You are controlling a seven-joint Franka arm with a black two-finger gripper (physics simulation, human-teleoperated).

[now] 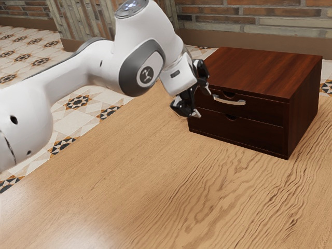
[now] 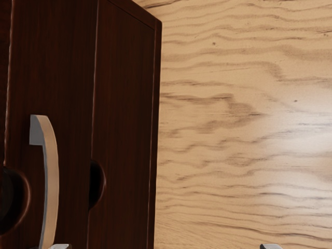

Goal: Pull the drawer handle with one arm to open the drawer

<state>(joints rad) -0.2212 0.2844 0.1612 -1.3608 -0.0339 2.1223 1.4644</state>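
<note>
Hovering at the front corner of the dark wood cabinet (image 1: 264,72) on the exterior view's left, the black gripper (image 1: 199,101) is holding its 2 fingers spread wide, not pinching anything. The wrist view is showing 2 pale fingertips (image 2: 271,246) far apart, 1 of them just by the end of the drawer handle (image 1: 228,99). That curved silver handle (image 2: 49,176) is sitting on the top drawer (image 1: 249,106), just beside the gripper. Honestly I can't tell if a finger is actually touching it. The top drawer is looking flush with the bottom drawer (image 1: 238,129), so it seems shut. The bottom drawer is only showing a dark scooped notch at its upper edge. The whole cabinet is standing on a light wood-grain table (image 1: 155,197), with patterned floor tiles (image 1: 31,52) behind the arm.
</note>
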